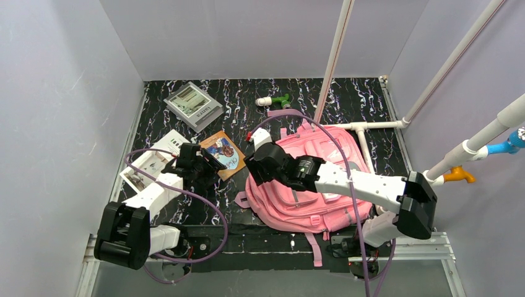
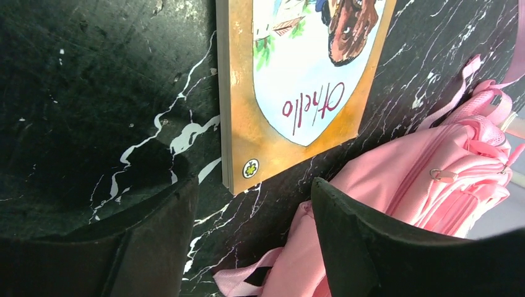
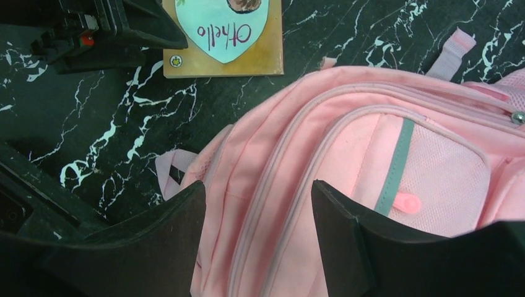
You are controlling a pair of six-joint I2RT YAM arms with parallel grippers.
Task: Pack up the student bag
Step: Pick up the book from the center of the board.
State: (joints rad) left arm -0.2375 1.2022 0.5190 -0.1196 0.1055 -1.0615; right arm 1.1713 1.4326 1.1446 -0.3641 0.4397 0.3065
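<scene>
The pink student bag (image 1: 297,207) lies flat at centre right of the black marbled table; it also shows in the left wrist view (image 2: 433,154) and the right wrist view (image 3: 297,124). My right gripper (image 1: 257,164) is open and empty, its jaws (image 3: 257,185) spread just above the zipper seams at the bag's left edge. An orange "Othello" book (image 1: 224,153) lies left of the bag. My left gripper (image 1: 207,162) is open and empty, hovering (image 2: 251,185) over bare table at the book's (image 2: 297,80) near corner, beside a pink strap.
A grey book (image 1: 193,105) lies at the back left and a white booklet (image 1: 155,162) at the left edge. A green and white object (image 1: 275,100) lies at the back. White pipes (image 1: 365,139) run along the bag's right side. Walls enclose the table.
</scene>
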